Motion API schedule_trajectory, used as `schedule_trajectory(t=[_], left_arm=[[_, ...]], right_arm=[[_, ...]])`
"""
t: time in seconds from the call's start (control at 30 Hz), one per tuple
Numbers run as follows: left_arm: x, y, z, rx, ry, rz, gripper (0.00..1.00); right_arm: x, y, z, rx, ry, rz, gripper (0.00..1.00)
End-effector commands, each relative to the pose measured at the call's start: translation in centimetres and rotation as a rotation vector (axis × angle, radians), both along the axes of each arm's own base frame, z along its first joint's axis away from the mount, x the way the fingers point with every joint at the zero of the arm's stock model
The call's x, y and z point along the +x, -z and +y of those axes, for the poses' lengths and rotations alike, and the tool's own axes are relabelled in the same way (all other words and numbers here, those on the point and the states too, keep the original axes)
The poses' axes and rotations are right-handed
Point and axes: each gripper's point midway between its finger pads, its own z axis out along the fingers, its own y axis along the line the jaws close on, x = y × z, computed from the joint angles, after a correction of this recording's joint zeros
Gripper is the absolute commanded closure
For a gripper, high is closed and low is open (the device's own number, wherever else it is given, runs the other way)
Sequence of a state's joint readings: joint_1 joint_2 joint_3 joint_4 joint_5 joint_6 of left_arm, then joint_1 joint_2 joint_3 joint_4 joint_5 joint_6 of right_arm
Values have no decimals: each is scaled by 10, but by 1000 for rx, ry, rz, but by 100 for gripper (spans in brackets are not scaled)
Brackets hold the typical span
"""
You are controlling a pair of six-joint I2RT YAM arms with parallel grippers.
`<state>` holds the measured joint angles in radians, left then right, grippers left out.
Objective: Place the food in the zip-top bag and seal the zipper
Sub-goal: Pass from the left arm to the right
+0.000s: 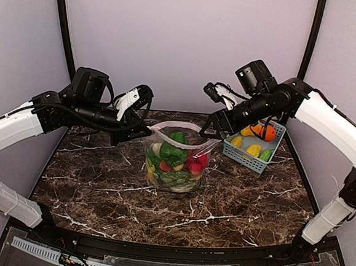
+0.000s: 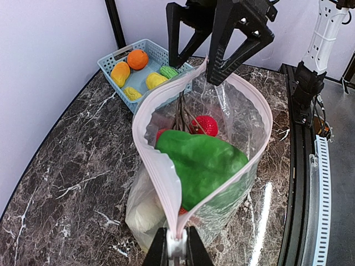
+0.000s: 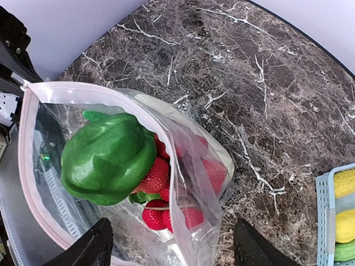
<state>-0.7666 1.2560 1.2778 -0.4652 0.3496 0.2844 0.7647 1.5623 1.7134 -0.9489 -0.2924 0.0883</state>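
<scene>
At mid table | bag (image 2: pixel 143 200) stands open, food (image 2: pixel 202 163) inside | left gripper (image 2: pixel 176 249) pinched tight on pink zipper (image 2: pixel 152 160) | right gripper (image 2: pixel 194 69) fingers wide apart, straddling far rim

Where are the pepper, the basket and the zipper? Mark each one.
pepper (image 2: pixel 205 160): left wrist view, middle of its green skin.
basket (image 1: pixel 245 158): top view, near wall.
zipper (image 2: pixel 137 119): left wrist view, pink strip's left bend.
</scene>
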Motion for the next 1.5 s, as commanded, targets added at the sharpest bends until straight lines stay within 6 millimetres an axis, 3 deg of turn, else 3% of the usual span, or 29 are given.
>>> schedule_trajectory(t=[0.0, 0.17, 0.37, 0.5, 0.6, 0.83, 1.03, 1.1, 1.2, 1.23, 1.4, 1.47], left_arm=[[-4, -12, 4, -29, 1, -30, 99], [-4, -12, 4, -29, -1, -30, 99], [-1, -11, 7, -12, -20, -42, 99], [1, -13, 11, -4, -37, -60, 99], [2, -13, 13, 8, -47, -64, 99], [3, -16, 14, 11, -56, -55, 99], [-7, -16, 0, -48, -2, 53, 99], [-10, -15, -4, -64, 5, 97, 92], [-10, -10, -4, -82, -16, 132, 73], [-10, -16, -4, -113, -26, 125, 69], [-19, -14, 3, -220, -43, 132, 33], [-21, -16, 3, -279, -46, 130, 25]], right_arm=[[15, 9, 5, -27, 9, -21, 30], [26, 22, 9, -83, -2, -28, 50], [21, -7, 9, -51, -30, -62, 100], [11, -34, 1, -13, -33, -91, 100], [-3, -41, -1, 13, -65, -72, 100], [-19, -36, -8, 22, -91, -37, 100], [-23, -22, -4, 35, -105, 7, 100], [-21, -14, -4, 23, -92, 24, 100], [-20, -11, -2, 34, -93, 36, 100], [-20, -11, -1, 41, -94, 41, 100], [-19, -13, 0, 55, -96, 47, 100], [-18, -12, 0, 55, -91, 52, 100]])
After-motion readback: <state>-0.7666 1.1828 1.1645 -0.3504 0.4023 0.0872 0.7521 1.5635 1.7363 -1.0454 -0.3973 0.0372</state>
